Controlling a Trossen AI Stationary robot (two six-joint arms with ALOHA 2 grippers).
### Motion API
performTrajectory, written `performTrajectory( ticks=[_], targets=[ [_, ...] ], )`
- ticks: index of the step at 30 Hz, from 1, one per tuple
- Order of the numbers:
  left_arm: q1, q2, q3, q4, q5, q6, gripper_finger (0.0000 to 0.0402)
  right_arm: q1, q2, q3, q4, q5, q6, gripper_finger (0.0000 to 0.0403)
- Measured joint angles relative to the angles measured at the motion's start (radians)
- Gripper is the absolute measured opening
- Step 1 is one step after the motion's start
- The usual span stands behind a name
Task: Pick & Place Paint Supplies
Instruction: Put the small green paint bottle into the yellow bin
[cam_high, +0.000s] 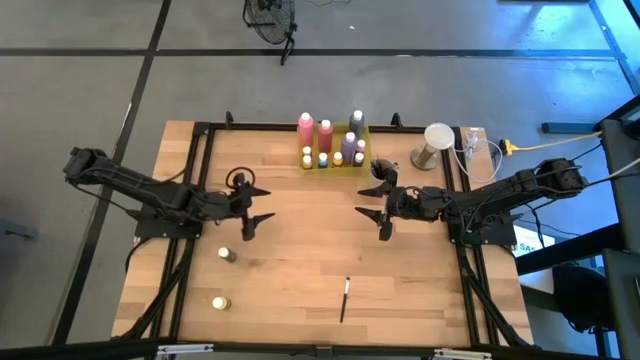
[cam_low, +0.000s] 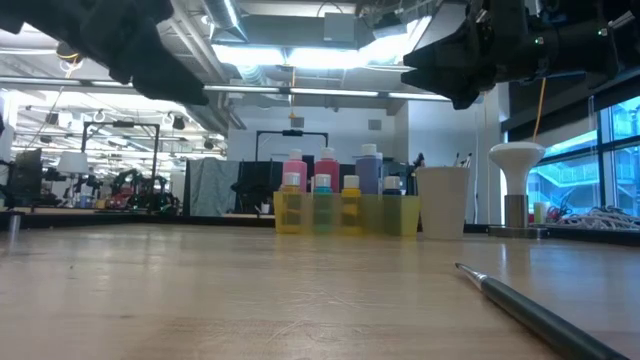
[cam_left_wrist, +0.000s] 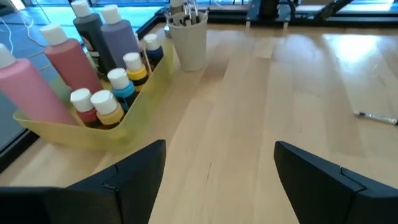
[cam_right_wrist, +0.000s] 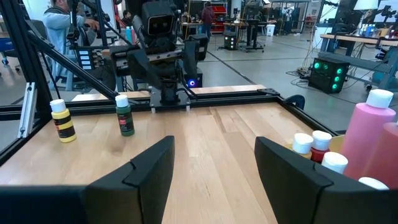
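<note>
Paint bottles untouched; both open end effectors seemingly hover mid-table.

The wooden desk carried a yellow tray of paint bottles at its far edge, with a pale cup just beside it and a white-topped stand nearer the right corner. Two small bottles stood apart near the left front. A thin paintbrush, its tip probably pale, lay at the front.
</note>
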Motion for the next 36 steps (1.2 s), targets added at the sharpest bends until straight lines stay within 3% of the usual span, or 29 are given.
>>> performTrajectory(
  ticks=[36],
  targets=[
    [0.0, 0.037, 0.0, 0.001, 0.027, 0.001, 0.0297, 0.0, 0.0, 0.0, 0.001, -0.001, 0.003, 0.0227]
  ],
)
